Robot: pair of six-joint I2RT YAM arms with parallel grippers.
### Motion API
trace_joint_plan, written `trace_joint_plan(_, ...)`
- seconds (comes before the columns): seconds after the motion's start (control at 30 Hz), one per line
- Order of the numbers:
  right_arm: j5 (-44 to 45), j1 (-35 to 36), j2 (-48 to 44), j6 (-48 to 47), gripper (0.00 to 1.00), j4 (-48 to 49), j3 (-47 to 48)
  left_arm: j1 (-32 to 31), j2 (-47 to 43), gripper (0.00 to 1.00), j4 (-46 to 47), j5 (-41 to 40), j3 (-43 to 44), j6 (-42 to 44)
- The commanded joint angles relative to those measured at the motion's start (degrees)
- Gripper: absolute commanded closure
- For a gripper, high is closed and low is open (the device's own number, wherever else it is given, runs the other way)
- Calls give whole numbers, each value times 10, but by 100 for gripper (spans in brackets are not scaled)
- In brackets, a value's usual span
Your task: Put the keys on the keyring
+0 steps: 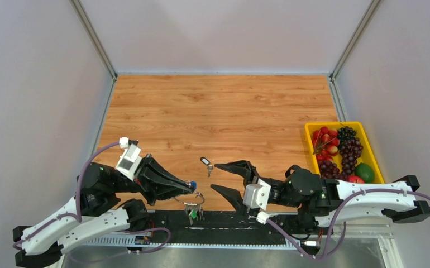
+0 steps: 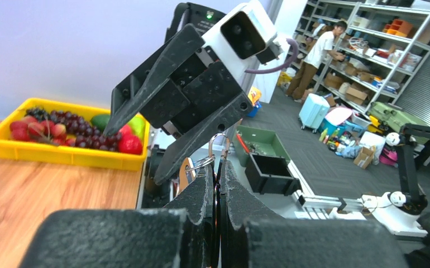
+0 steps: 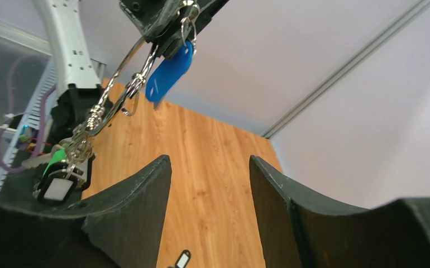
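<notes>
My left gripper (image 1: pixel 189 187) is shut on the thin silver keyring (image 1: pixel 193 198), held above the table's near edge. A blue-tagged key (image 1: pixel 192 183) sits at its fingertips; green and other keys (image 1: pixel 192 211) hang below. In the left wrist view the fingers (image 2: pixel 204 187) pinch the ring's wire (image 2: pixel 218 145). My right gripper (image 1: pixel 215 177) is open and empty, facing the left one. In the right wrist view (image 3: pixel 210 162) I see the ring (image 3: pixel 118 78), blue tag (image 3: pixel 169 72) and hanging green and white-tagged keys (image 3: pixel 62 178). A loose black-and-white-tagged key (image 1: pixel 206 162) lies on the table by the right fingertips, and shows in the right wrist view (image 3: pixel 182 259).
A yellow tray (image 1: pixel 335 123) of grapes, strawberries and other fruit stands at the table's right edge, also seen in the left wrist view (image 2: pixel 62 156). Grey walls enclose the wooden table (image 1: pixel 218 111) on three sides. A black rail (image 1: pixel 224 220) runs along the near edge.
</notes>
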Motion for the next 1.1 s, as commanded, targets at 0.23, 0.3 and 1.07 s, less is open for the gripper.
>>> trace_joint_plan(0.23,-57,0,-1,173,37,-165,104,-2,-5,100,82,22,9,-19)
trace_joint_plan(0.3,-56,0,9,205,36,-187,122,-2,-6,100,76,16,11,-14)
trace_joint_plan(1.07,-116,1,102,347,48,-185,175,-2,-3,100,81,-20,4,1)
